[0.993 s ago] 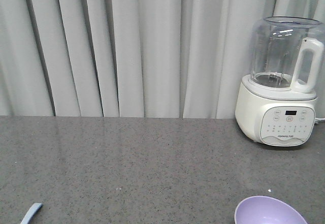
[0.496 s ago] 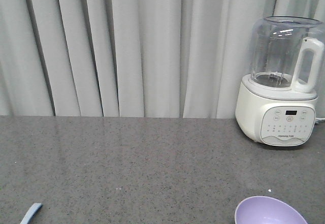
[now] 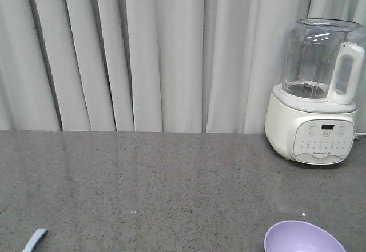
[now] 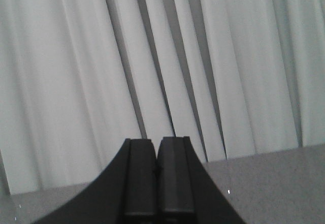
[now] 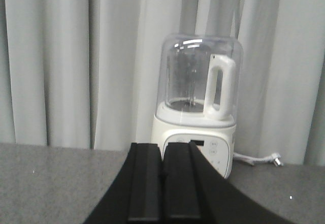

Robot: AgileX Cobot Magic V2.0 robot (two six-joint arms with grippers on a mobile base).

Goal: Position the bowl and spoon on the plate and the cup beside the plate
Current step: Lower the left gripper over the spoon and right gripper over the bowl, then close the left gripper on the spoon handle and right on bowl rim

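Note:
The lavender bowl (image 3: 303, 238) sits at the bottom right edge of the front view, partly cut off. The tip of the pale blue spoon (image 3: 35, 240) pokes in at the bottom left edge. The plate and the cup are out of view. My left gripper (image 4: 156, 141) is shut with nothing between its black fingers, held above the counter and facing the curtain. My right gripper (image 5: 162, 145) is also shut and empty, pointing toward the blender. Neither gripper shows in the front view.
A white blender (image 3: 315, 95) with a clear jug stands at the back right of the grey speckled counter (image 3: 160, 183); it also fills the right wrist view as the blender (image 5: 198, 107), its cord (image 5: 259, 159) trailing right. Grey curtains (image 3: 143, 52) hang behind.

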